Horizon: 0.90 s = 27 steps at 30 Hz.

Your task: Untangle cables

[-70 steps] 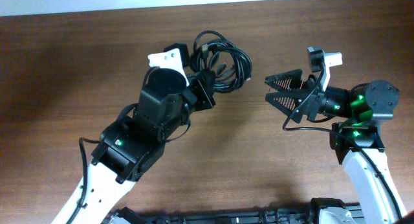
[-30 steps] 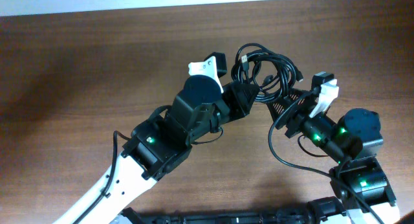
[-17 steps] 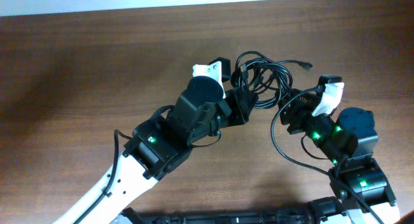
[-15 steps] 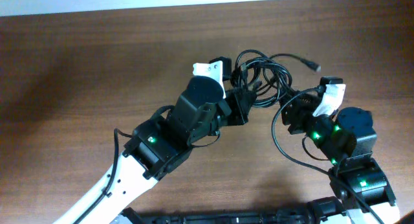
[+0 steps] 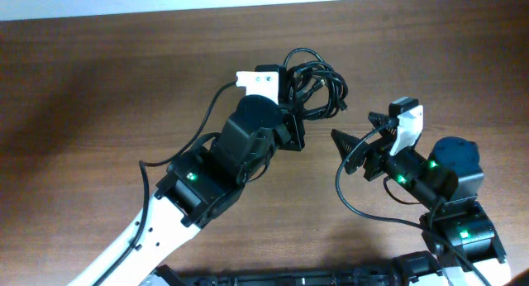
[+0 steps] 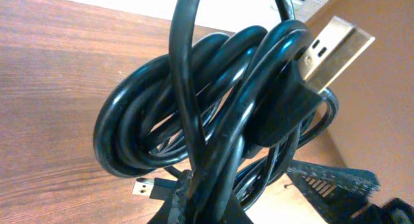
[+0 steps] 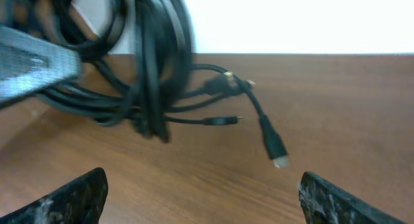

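Right wrist view: the right gripper (image 7: 202, 199) is closest. Its two fingers (image 7: 71, 198) sit far apart at the bottom corners, and nothing is between them. Past them lies the brown table (image 7: 349, 94). In front of it are the cables (image 7: 152, 68), a dark bunch of thin black cords held up off the table. Loose ends hang out of the right side of the cables. One of them ends in a small plug (image 7: 278, 160) with a shiny tip. I cannot tell if that plug touches the table.

In the left wrist view, the left gripper (image 6: 194, 210) is right at the bottom, under the cables. Its jaws are pressed together on a few of the cords. Above it the cords loop round and round in a fat ring. A big flat metal plug (image 6: 336, 43) sticks out at the top right of the cables.

From overhead, the left gripper is at the lower left of the cables. The right gripper is at their lower right, a little apart from them.
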Each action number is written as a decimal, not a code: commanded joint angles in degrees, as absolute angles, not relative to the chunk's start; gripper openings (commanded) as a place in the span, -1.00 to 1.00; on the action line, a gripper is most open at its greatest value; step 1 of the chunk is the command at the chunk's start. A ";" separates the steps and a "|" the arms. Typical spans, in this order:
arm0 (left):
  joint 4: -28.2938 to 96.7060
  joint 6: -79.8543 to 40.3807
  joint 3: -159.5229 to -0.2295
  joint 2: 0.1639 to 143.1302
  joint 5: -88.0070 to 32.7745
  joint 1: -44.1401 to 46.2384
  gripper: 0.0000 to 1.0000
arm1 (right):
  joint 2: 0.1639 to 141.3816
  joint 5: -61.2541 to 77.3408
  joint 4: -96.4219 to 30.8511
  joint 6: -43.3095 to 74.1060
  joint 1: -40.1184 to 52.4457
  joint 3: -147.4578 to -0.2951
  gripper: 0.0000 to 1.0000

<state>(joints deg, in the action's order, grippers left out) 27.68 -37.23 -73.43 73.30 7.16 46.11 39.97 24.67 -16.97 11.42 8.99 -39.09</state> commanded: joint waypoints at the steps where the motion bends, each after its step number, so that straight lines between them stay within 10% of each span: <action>1: 27.33 -36.18 -74.00 72.62 7.79 45.95 -1.00 | 39.83 31.97 -13.91 10.70 8.95 -39.68 0.86; 10: 30.13 -16.84 -74.00 72.62 2.02 46.06 -1.00 | 39.83 31.92 -11.25 14.02 8.95 -39.68 0.77; 15: 31.18 -2.63 -74.00 72.62 -11.46 46.06 -1.00 | 39.83 31.94 -11.27 14.02 8.95 -39.68 0.30; 18: 31.16 1.15 -74.00 72.62 -15.44 46.06 -0.93 | 39.83 31.97 -11.29 14.02 8.95 -39.68 -0.66; 20: 31.22 1.15 -74.00 72.62 -11.35 46.06 -0.20 | 39.83 31.92 -11.29 14.02 8.95 -39.68 -0.92; 21: 31.81 0.86 -74.00 72.62 -7.90 46.06 0.98 | 39.83 31.73 -11.29 14.06 8.93 -39.68 -0.92; 27: 40.40 -28.71 -74.00 72.62 7.22 42.04 0.98 | 39.83 26.65 -11.33 19.22 8.93 -39.68 -0.92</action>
